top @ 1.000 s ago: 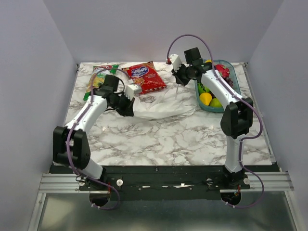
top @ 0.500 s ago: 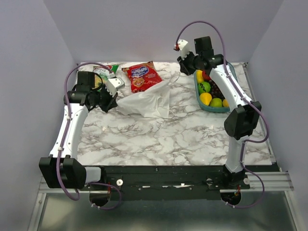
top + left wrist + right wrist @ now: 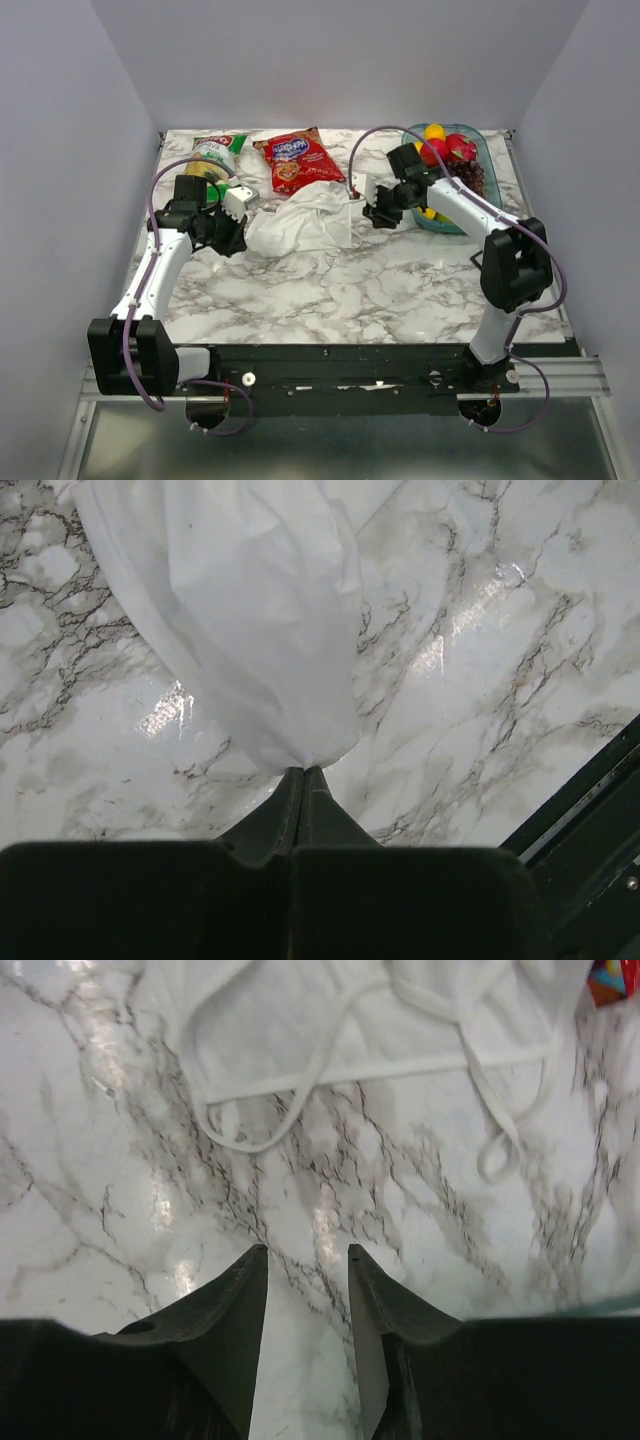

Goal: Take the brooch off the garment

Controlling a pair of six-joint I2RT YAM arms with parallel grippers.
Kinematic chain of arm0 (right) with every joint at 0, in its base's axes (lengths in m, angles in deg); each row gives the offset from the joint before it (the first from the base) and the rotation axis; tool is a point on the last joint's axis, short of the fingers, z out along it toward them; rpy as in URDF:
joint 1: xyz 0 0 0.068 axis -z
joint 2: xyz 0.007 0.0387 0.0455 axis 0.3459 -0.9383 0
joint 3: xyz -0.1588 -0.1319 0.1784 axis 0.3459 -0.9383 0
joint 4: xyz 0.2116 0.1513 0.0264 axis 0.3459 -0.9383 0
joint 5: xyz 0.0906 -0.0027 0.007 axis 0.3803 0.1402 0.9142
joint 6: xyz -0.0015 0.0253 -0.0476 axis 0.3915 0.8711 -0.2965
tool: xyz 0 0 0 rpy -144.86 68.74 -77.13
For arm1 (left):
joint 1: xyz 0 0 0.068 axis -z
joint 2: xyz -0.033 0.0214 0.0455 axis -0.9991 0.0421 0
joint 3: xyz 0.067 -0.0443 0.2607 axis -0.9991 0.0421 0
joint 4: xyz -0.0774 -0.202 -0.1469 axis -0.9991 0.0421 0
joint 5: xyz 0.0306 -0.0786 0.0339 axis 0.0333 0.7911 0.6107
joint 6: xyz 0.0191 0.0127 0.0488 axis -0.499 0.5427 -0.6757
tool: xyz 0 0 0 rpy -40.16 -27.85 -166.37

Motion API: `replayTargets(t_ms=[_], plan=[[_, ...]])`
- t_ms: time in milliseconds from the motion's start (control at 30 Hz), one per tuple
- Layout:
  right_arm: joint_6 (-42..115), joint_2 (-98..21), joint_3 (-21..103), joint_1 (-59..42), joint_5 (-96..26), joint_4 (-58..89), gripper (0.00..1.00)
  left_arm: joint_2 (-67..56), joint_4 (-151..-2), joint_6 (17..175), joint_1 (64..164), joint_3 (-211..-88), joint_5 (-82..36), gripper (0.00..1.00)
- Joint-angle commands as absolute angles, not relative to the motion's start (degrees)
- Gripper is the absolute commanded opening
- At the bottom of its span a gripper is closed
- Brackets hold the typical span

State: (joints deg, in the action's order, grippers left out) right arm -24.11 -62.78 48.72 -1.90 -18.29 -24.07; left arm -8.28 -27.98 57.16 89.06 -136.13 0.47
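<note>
A white garment (image 3: 300, 220) lies crumpled on the marble table, behind the middle. My left gripper (image 3: 243, 232) is at its left end and is shut on a pinch of the fabric. In the left wrist view the cloth (image 3: 250, 610) hangs in a bunch from the closed gripper (image 3: 303, 772). My right gripper (image 3: 370, 218) is open and empty, low over bare marble just off the garment's right edge. In the right wrist view the garment's hem and straps (image 3: 350, 1030) lie beyond that gripper (image 3: 307, 1250). The brooch shows in no view.
A red snack bag (image 3: 298, 160) and a green packet (image 3: 215, 152) lie behind the garment. A teal bowl (image 3: 478, 142) of fruit stands at the back right, close behind my right arm. The table's dark front edge (image 3: 600, 800) shows in the left wrist view.
My left gripper pulled the garment's end leftward, then eased back right. My right gripper rose up and back, then came down to the garment's right edge. The garment is more bunched.
</note>
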Motion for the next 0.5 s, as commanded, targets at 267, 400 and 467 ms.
replayTargets(t_ms=[267, 400, 467], plan=[[-48.16, -67.08, 43.99, -12.9, -16.53, -20.23, 0.45, -8.55, -31.41, 61.61, 88.64, -135.27, -1.37, 0.0], [-48.6, -69.81, 46.35, -13.16, -18.03, -20.23, 0.45, -8.63, -31.41, 61.44, 88.64, -135.88, -1.98, 0.0], [-49.39, -70.94, 47.06, -13.25, -18.21, -21.89, 0.45, -8.72, -31.41, 61.44, 88.64, -136.06, -2.25, 0.0]])
